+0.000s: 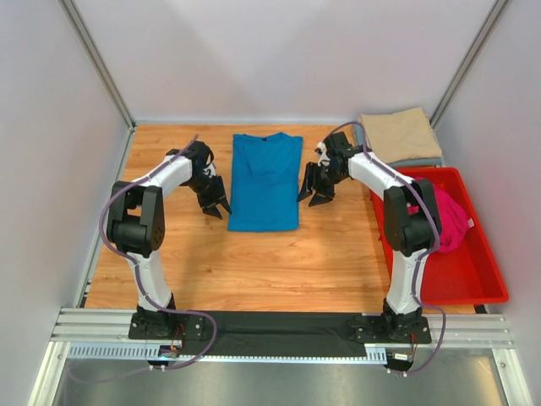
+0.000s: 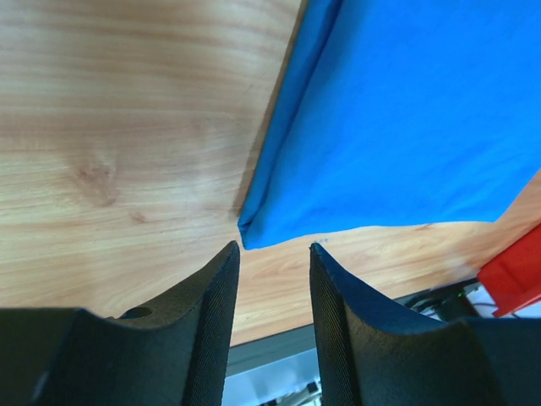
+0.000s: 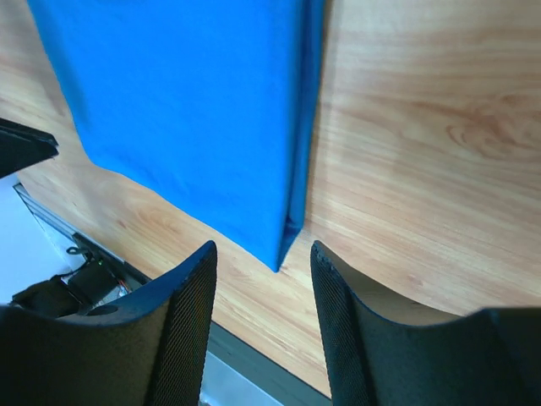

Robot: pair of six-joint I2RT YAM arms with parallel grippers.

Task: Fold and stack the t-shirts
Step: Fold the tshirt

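Both sets of jaws are apart and empty: your left end effector (image 1: 216, 208) and right end effector (image 1: 312, 197) flank the blue t-shirt (image 1: 265, 182). It's mid-way across the table (image 1: 254, 262), sides folded in, smooth, long axis near-to-far, collar at the far end.

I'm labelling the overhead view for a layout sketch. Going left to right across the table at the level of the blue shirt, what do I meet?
left gripper → blue t-shirt → right gripper → red bin, with the pink t-shirt lying in it.
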